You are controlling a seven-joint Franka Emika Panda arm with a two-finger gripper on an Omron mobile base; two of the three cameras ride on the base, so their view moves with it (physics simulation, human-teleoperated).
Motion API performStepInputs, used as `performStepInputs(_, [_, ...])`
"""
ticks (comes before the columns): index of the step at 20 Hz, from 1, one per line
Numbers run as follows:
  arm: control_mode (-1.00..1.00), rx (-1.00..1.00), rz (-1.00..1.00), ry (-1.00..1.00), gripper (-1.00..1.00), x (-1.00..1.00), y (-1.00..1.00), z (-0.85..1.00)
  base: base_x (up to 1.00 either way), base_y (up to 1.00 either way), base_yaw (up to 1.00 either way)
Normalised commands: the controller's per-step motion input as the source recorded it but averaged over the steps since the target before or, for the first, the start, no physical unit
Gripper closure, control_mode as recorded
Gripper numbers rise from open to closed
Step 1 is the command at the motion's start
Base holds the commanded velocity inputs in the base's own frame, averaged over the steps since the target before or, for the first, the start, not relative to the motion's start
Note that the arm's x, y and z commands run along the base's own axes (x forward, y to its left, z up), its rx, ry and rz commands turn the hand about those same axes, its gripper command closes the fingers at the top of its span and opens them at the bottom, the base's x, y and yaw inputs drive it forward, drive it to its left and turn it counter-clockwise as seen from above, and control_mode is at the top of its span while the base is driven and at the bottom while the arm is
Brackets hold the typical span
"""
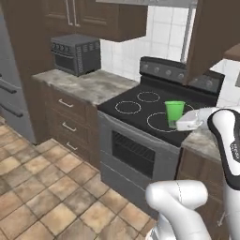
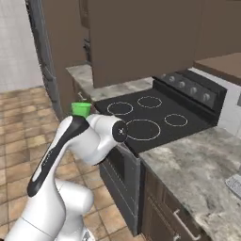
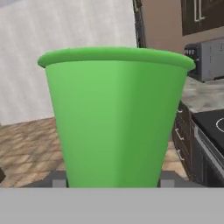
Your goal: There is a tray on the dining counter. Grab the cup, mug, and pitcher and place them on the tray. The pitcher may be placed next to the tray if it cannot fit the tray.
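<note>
The green cup [image 3: 116,118] sits right in the claw [image 1: 183,123] — upright, rim on top, wide end up and tapering down to where the two finger tips [image 3: 58,178] bracket its base. So the claw is clenched on the cup, one finger either side, and the cup's long axis runs straight up.

From the left base view the cup hangs in the air over the front of the black stove [image 1: 154,112], carried at the end of the arm — not resting on any surface. From the right base view just its green rim pokes up behind the arm's wrist.

Count so far: one cup, one claw, four burner rings on the stove, one toaster oven [image 1: 76,53] on the far surface [image 1: 89,84].

My read: the cup is grasped and in transit, and the carry to the tray is what comes next — keep it level.
</note>
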Motion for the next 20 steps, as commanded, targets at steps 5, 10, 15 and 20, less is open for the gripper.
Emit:
performStepInputs(5, [1.00, 0.00, 0.00, 0.00, 1.00, 0.00, 0.00, 0.00, -0.06, 0.00, 1.00])
performStepInputs(10, [1.00, 0.00, 0.00, 0.00, 1.00, 0.00, 0.00, 0.00, -0.16, 0.07, 0.99])
performStepInputs(15, [1.00, 0.00, 0.00, 0.00, 1.00, 0.00, 0.00, 0.00, 0.15, 0.45, 0.48])
performStepInputs(20, [1.00, 0.00, 0.00, 0.00, 1.00, 0.00, 0.00, 0.00, 0.72, 0.53, 0.05])
